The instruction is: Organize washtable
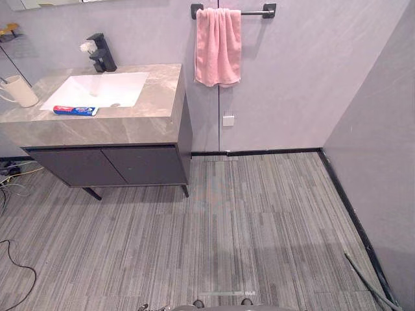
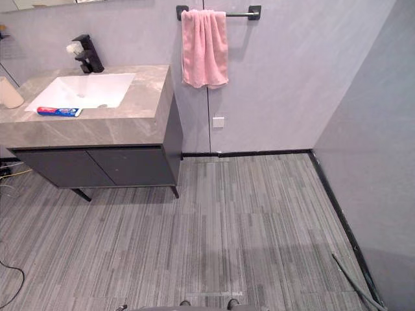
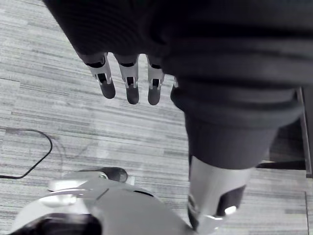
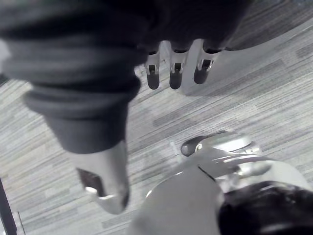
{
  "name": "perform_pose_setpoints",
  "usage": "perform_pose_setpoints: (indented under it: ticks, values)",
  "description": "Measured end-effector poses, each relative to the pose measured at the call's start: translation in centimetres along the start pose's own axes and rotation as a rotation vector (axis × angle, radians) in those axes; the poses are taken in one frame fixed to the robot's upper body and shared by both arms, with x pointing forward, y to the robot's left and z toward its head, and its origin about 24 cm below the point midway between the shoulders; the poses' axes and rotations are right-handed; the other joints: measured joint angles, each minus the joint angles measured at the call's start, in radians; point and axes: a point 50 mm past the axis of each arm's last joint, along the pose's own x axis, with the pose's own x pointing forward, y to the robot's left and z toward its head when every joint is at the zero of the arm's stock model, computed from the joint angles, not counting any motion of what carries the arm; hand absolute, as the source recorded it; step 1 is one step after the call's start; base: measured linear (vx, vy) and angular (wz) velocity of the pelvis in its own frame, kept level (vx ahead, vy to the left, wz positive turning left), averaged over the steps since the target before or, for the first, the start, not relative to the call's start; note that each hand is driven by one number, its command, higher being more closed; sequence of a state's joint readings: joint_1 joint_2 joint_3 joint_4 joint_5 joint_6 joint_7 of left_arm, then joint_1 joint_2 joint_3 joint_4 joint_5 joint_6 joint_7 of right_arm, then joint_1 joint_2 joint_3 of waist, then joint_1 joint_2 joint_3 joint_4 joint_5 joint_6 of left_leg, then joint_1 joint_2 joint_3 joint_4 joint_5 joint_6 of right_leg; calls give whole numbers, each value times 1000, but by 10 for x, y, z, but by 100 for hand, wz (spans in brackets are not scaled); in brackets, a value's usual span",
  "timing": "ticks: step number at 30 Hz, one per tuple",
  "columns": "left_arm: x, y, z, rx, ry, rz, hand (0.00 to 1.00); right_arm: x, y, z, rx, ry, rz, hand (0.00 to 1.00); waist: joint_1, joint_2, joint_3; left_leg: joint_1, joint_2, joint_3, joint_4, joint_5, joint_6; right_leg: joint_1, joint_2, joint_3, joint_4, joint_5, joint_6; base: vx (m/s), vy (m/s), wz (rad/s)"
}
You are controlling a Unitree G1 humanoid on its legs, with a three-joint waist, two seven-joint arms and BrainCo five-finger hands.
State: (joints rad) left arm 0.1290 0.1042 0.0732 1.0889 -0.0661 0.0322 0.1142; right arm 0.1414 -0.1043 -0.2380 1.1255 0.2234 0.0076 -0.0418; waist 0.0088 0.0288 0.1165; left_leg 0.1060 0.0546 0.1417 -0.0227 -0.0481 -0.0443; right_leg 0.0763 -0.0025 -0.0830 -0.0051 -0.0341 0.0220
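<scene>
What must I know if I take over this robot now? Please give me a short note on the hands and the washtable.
Hands: the left hand and the right hand are both open, hold nothing and hang over the floor.
Things: the toothpaste tube lies flat on the counter at the sink's front left corner. The cup stands at the counter's left end. The pink towel hangs on the wall bar.
Done: nothing that shows.
Left: the counter is ahead to the left, so probably walk up, then tidy the tube and cup.

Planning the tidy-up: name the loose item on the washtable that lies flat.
The red-and-blue toothpaste tube, flat by the front edge of the white basin; the cream mug farther left stands upright.
</scene>
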Motion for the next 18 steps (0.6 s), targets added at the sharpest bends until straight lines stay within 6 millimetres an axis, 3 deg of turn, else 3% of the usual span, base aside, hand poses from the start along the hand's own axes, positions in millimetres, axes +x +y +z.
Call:
perform_pose_setpoints:
  ticks: [5,18]
  values:
    - [1,0,5,3,-13,1,0,1,3,4,-14,-2,5,0,-5,-7,24,22,-1,11,-13,9,-16,32,-3,-26,-20,15,24,81,0,1]
    - [2,-2,13,2,-32,-6,0,4,11,20,88,-37,19,0,-1,-1,53,45,0,51,-15,6,-22,46,-5,-22,-25,14,32,-13,-10,-5]
